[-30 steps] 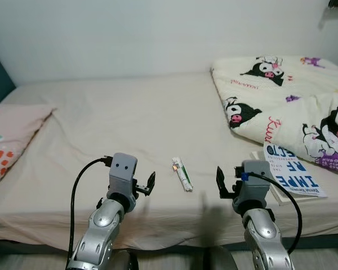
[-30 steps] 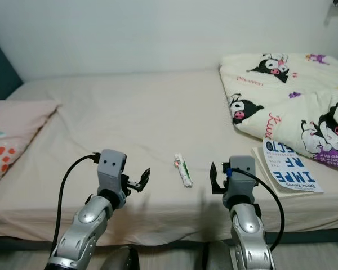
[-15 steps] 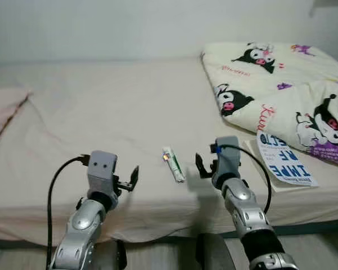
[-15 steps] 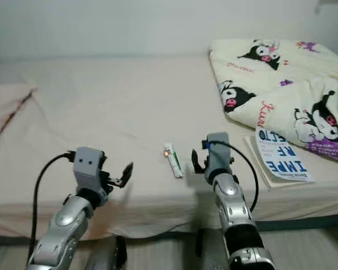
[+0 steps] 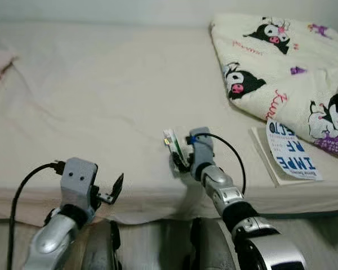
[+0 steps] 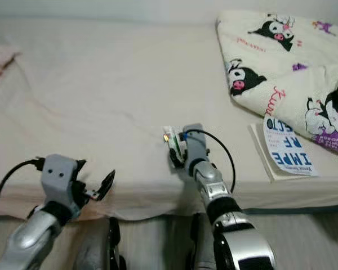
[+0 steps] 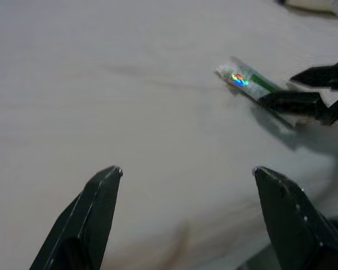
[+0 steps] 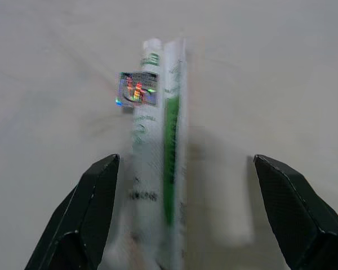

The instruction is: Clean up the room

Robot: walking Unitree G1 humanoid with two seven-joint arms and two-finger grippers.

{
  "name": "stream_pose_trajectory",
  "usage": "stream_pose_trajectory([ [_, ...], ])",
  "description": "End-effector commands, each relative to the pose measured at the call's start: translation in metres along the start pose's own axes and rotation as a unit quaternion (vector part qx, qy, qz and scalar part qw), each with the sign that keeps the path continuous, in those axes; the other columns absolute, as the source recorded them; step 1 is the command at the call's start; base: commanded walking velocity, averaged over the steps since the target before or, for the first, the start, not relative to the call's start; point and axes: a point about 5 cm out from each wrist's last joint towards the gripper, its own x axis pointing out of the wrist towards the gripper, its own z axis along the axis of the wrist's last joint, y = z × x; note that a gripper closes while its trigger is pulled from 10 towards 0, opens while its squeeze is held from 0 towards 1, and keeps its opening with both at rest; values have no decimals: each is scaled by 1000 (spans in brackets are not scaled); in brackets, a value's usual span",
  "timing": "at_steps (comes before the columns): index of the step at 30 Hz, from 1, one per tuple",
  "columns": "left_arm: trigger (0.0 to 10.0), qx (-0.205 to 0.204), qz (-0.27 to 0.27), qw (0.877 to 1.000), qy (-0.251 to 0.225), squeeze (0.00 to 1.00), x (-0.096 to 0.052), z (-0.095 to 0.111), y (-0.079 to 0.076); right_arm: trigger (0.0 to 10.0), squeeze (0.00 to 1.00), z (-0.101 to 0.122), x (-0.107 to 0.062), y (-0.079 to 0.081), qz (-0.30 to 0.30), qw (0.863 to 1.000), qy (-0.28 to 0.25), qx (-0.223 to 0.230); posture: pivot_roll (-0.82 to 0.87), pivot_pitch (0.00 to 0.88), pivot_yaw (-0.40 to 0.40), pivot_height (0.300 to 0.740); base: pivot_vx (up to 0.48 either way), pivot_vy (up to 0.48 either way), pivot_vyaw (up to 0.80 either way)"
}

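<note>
Right hand (image 5: 179, 159) spread wide around the tube (image 8: 155, 146) on the bed (image 5: 101, 101), not yet clenched; book (image 5: 287, 160) at three o'clock waiting.

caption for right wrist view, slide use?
Right gripper open, fingers straddling the white-and-green tube lying on the beige bed sheet.

Beige-sheeted bed (image 5: 101, 101) with small white-green box (image 5: 173, 145), cartoon-print quilt (image 5: 287, 67), booklet (image 5: 290, 153).
</note>
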Motion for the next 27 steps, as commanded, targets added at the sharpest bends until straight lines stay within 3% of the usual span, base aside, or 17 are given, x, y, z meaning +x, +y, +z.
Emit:
stream_pose_trajectory([
  [1,10000,13,-45,999,17,0,-8,-1,-9,10000,1000,-4,3,10,19,999,21,-17,219,372,-122,583,0,0,0],
  [3,10000,18,-55,998,21,0,-10,-1,-11,10000,1000,-3,4,13,25,999,25,-25,219,372,-122,583,0,0,0],
  [4,10000,21,-62,998,23,0,-10,-1,-13,10000,0,-2,5,15,27,999,31,-31,217,369,-124,583,0,0,0],
  [7,10000,22,-65,997,25,0,-10,-1,-15,10000,0,-2,6,15,26,999,36,-29,208,354,-127,583,0,0,0],
  [8,10000,22,-67,997,25,0,-8,-1,-17,7765,0,-3,6,15,24,998,41,-29,204,347,-128,583,0,0,0],
  [10,10000,21,-68,997,26,0,-7,-1,-17,7765,0,-4,6,14,23,998,44,-28,204,347,-128,583,0,0,0],
  [11,10000,21,-70,997,28,0,-6,-2,-18,0,0,-6,5,12,19,998,50,-27,197,337,-126,583,0,0,0],
  [19,10000,-1,-131,991,40,0,3,-6,-33,0,0,-20,0,-3,-8,997,73,-8,169,301,-104,583,0,0,0],
  [27,10000,-2,-134,990,36,0,12,-7,-36,0,0,-21,-2,-10,-22,998,64,7,151,275,-79,583,0,0,0],
])
